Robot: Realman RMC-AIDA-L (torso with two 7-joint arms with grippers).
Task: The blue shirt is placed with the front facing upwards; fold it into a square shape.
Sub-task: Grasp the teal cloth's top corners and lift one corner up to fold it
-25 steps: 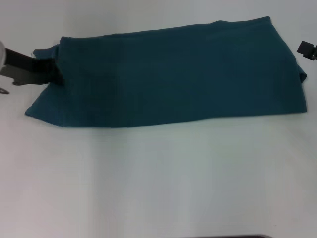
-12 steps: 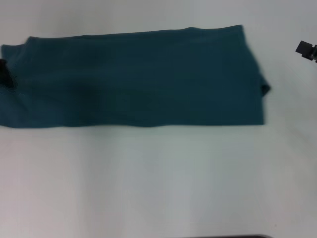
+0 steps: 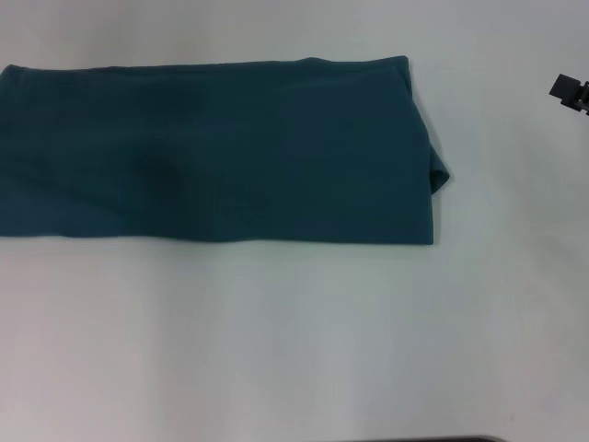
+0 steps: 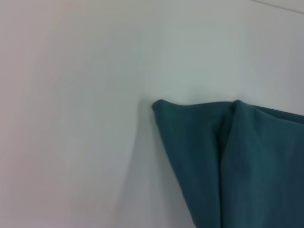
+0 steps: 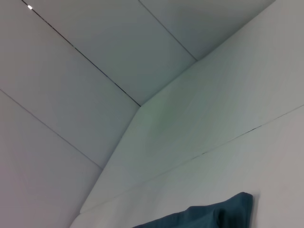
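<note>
The blue shirt [image 3: 221, 152] lies on the white table as a long folded band, plain side up. Its lettering and neckline are hidden. The band's left end runs out of the head view. Its right end is near the middle right, with a small flap sticking out. My left gripper is out of the head view. The left wrist view shows a folded corner of the shirt [image 4: 247, 161] on the table. A black part of my right gripper [image 3: 571, 92] shows at the far right edge, apart from the shirt. The right wrist view shows a shirt corner [image 5: 213, 216].
The white table [image 3: 294, 350] stretches bare in front of the shirt and to its right. A dark strip marks the table's front edge [image 3: 442, 439]. White wall panels [image 5: 95, 71] stand beyond the table in the right wrist view.
The whole shirt has slid to the left across the table. Its right end moved from the far right toward the middle. The left gripper at its left end has left the head view.
</note>
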